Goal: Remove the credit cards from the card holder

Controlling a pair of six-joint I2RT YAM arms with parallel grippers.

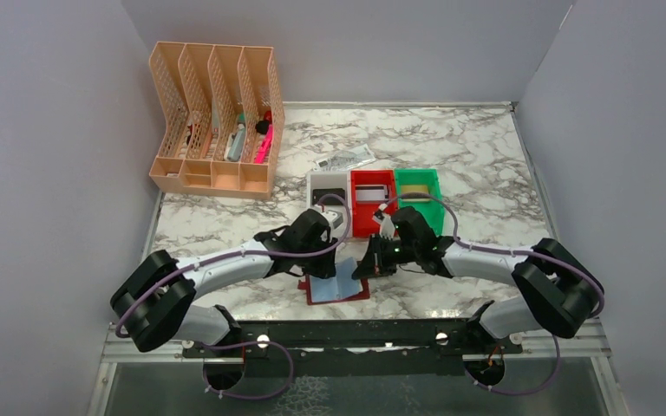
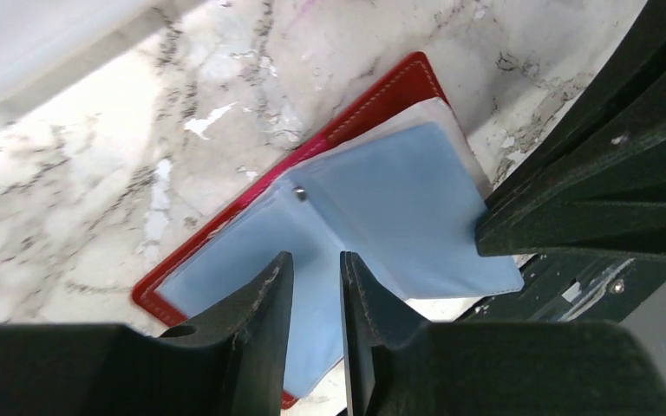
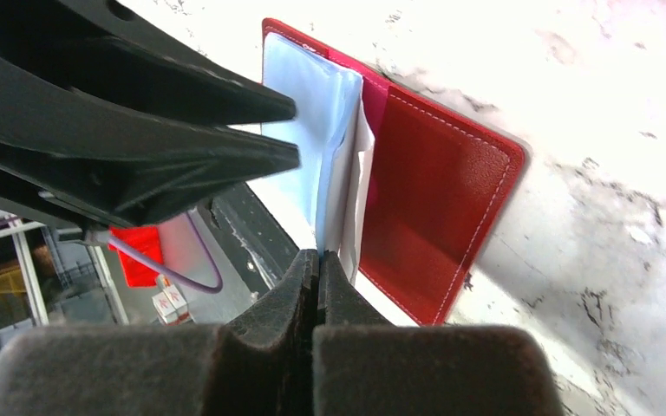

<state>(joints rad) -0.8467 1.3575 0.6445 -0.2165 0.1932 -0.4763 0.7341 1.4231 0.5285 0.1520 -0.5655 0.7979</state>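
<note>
A: Where's the card holder (image 3: 438,199)?
B: Open on the table's (image 1: 434,295) near edge, between both arms.
A: Left gripper (image 2: 315,260)?
B: Slightly parted over the blue sleeves (image 2: 381,217).
A: Right gripper (image 3: 316,256)?
B: Pressed together at a sleeve's edge. Whether it's pinching, I can't tell.

Pale grey-lavender walls (image 1: 52,130) enclose a white marble-patterned table (image 1: 486,165) — lit evenly, apparently from overhead.
</note>
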